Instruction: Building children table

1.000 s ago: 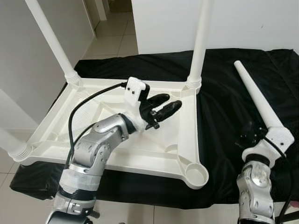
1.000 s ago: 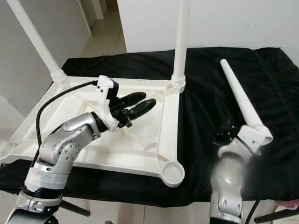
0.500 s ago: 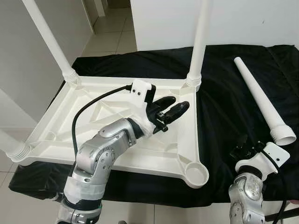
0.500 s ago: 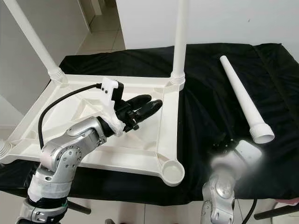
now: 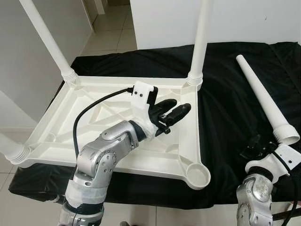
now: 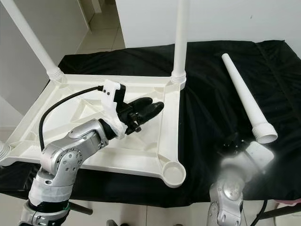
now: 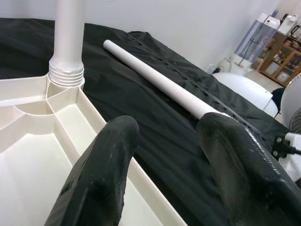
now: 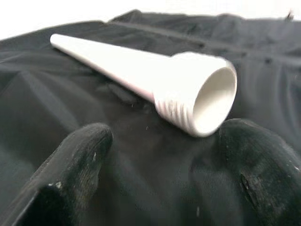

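The upturned white table point(image 5: 117, 122) lies on the black cloth point(image 5: 225, 94); the left end effector point(image 5: 171, 113) hovers over it, fingers apart. The loose leg point(image 5: 263, 99) lies just ahead of the open right end effector point(image 8: 155, 155)

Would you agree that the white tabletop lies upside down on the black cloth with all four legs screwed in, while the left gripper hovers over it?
Not quite: the tabletop has one empty socket, and the fourth leg lies loose on the black cloth, as the left eye view shows. The left gripper does hover over the tabletop.
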Motion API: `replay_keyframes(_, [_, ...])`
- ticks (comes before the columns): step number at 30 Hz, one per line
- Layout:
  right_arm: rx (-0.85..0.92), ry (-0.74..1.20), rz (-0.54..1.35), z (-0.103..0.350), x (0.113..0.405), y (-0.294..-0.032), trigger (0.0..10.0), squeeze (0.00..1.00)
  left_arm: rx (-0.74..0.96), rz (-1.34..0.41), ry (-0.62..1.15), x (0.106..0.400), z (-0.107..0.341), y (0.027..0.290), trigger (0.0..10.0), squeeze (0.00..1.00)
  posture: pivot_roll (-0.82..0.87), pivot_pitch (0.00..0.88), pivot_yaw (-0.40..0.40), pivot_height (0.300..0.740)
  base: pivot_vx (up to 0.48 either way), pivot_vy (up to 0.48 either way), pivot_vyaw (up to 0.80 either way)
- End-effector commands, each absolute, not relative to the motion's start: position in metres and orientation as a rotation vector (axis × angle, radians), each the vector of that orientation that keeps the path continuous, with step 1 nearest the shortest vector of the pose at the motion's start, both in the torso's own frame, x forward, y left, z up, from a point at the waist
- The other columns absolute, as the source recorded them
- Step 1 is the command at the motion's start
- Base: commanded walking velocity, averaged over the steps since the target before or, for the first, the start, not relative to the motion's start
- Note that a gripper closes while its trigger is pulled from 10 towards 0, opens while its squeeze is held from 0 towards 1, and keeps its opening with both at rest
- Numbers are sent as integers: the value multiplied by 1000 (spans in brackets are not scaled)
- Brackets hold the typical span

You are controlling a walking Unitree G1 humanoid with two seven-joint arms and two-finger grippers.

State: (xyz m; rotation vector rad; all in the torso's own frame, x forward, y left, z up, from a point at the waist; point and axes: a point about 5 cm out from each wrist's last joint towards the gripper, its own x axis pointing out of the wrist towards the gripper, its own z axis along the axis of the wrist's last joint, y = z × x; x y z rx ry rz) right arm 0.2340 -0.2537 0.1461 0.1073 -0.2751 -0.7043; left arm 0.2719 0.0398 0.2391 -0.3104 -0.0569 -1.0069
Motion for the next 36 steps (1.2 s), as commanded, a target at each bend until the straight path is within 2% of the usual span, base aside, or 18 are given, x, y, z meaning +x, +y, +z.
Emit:
replay_keyframes(1, [102,-279,-711,145,236,-254,10000,0,-311,-1004,-46,269,238,42,10000,0,-80,124,156,740,0,0,0])
replay_keyframes(12, [85,-282,-657,152,252,-262,10000,0,-302,-999,-29,267,237,44,10000,0,-69,121,165,740,0,0,0])
replay_keyframes(27, [116,-250,-549,150,264,-260,10000,0,-297,-991,-25,266,239,45,10000,0,-57,121,167,740,0,0,0])
replay_keyframes(36, [142,-213,-477,146,269,-272,10000,0,-284,-985,-30,267,242,47,10000,0,-39,121,186,740,0,0,0])
